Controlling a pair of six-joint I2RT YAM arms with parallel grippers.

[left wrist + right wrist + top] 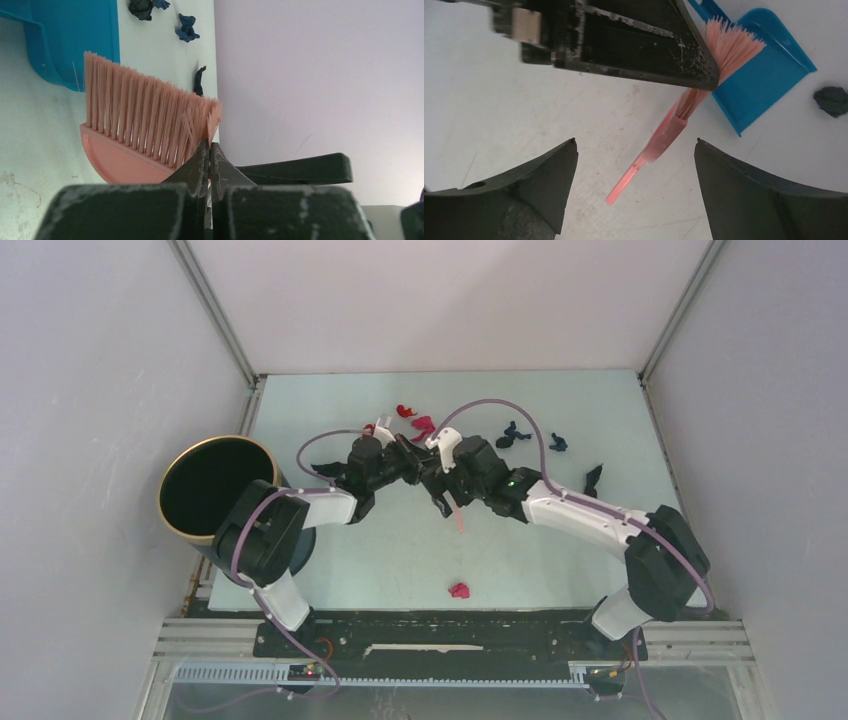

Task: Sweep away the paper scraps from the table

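My left gripper [418, 469] [210, 146] is shut on the bristle end of the pink hand brush [135, 135]. The brush's handle [646, 157] hangs down between the fingers of my right gripper [636, 145], which is open and not touching it. The right gripper [441, 500] sits right beside the left one at mid-table. The blue dustpan [769, 75] [65, 40] lies just beyond the brush. Paper scraps lie on the table [330, 570]: red [405, 411], magenta [423, 425], dark blue [512, 432] [557, 443], black [593, 478], and one magenta near the front [459, 590].
A black bin with a gold rim [215, 490] stands off the table's left edge beside the left arm. Grey-white walls bound the table on three sides. A black rail [450, 630] runs along the front.
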